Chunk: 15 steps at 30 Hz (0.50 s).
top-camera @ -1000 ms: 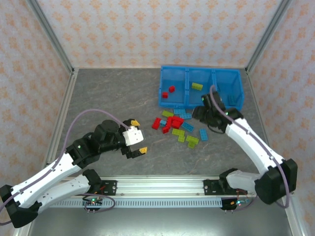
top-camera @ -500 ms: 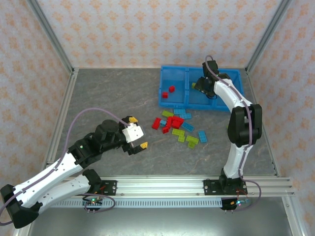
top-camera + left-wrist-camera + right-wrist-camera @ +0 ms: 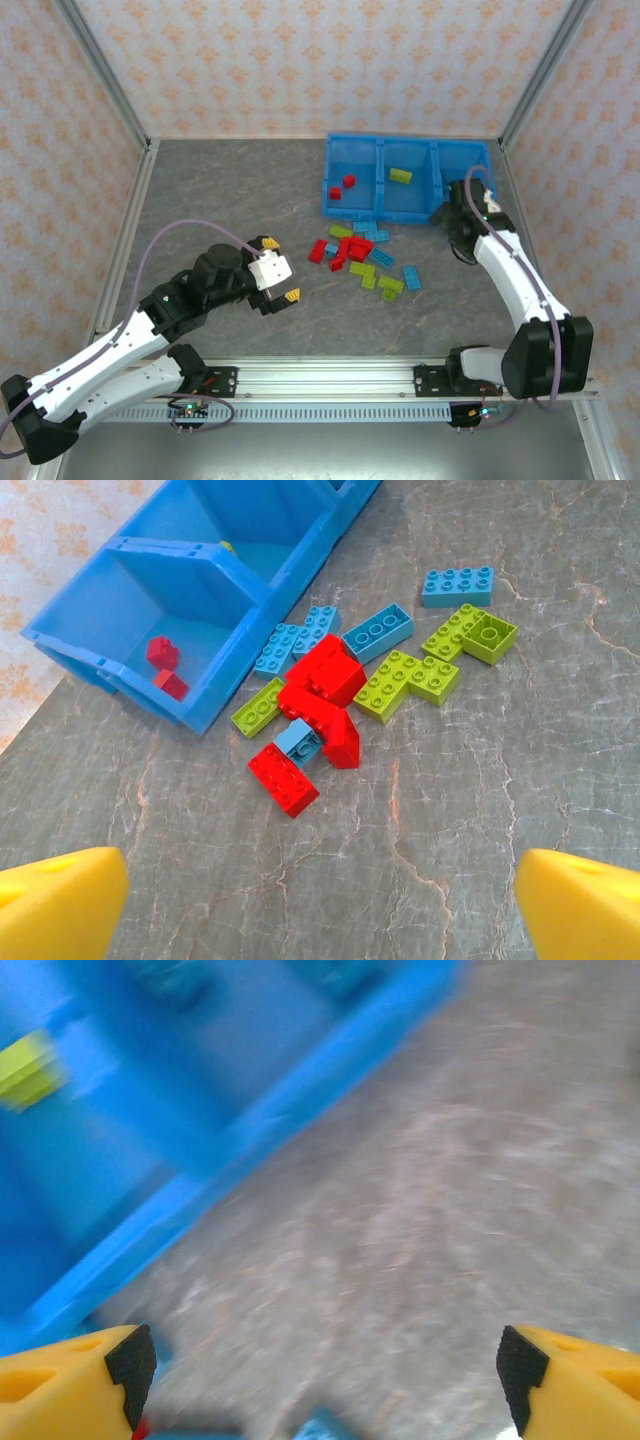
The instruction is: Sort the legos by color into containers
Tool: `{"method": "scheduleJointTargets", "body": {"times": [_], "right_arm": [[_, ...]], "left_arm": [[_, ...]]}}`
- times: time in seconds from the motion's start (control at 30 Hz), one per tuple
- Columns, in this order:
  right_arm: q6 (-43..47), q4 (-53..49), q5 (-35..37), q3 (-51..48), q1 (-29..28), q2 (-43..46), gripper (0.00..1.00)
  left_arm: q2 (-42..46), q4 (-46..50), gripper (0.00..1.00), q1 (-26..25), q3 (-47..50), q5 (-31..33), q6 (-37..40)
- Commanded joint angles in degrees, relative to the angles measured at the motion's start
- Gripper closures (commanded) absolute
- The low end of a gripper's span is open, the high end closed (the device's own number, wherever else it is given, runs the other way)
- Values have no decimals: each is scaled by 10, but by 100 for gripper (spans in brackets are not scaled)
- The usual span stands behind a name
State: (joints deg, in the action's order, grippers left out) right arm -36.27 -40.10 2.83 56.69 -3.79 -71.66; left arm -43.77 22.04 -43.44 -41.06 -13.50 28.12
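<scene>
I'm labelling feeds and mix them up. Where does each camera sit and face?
Top external: above and behind the bases, looking down on table, bin, bricks, left gripper, right gripper.
Left wrist: on the left arm, facing bricks and bin; own open fingertips at bottom corners.
Right wrist: close over the bin's wall, blurred; own open fingertips below.
Shared: all see the bin.

Bright blue bin (image 3: 381, 214), three compartments in a row: two red bricks (image 3: 345, 185) in the left one, a yellow-green brick (image 3: 400, 176) in the middle one. Loose pile (image 3: 358, 255) of red, green and blue lies just in front.

red, green, blue legos (image 3: 320, 680), blue bin (image 3: 228, 670), grey table (image 3: 450, 810)
</scene>
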Motion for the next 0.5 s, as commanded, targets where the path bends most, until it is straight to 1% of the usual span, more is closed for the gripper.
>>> {"method": "scheduleJointTargets", "body": {"times": [0.0,0.03,0.07,0.13,0.2,0.27,0.33,0.4,0.47], "right_arm": [[-62,-35,77,-30,61,3,8],[-51,-29,94,-32,78,-5,6],[-32,-17,120,-33,89,-16,0],[13,-4,143,-24,118,-51,1],[46,-3,140,-1,162,-100,0],[78,-6,94,29,210,-155,1],[102,6,56,42,243,-191,1],[121,24,13,47,264,-215,1],[140,38,-7,53,279,-239,1]], "left_arm": [[-4,-10,0,6,-5,-19,-10],[-4,-11,0,6,-5,-21,-11],[-6,-12,0,6,-5,-24,-13],[-8,-13,0,6,-6,-26,-16],[-11,-13,0,5,-6,-26,-19],[-13,-14,0,5,-5,-26,-21],[-16,-17,0,5,-3,-26,-22],[-21,-20,0,5,-2,-25,-22],[-28,-19,0,6,-4,-25,-21]]}}
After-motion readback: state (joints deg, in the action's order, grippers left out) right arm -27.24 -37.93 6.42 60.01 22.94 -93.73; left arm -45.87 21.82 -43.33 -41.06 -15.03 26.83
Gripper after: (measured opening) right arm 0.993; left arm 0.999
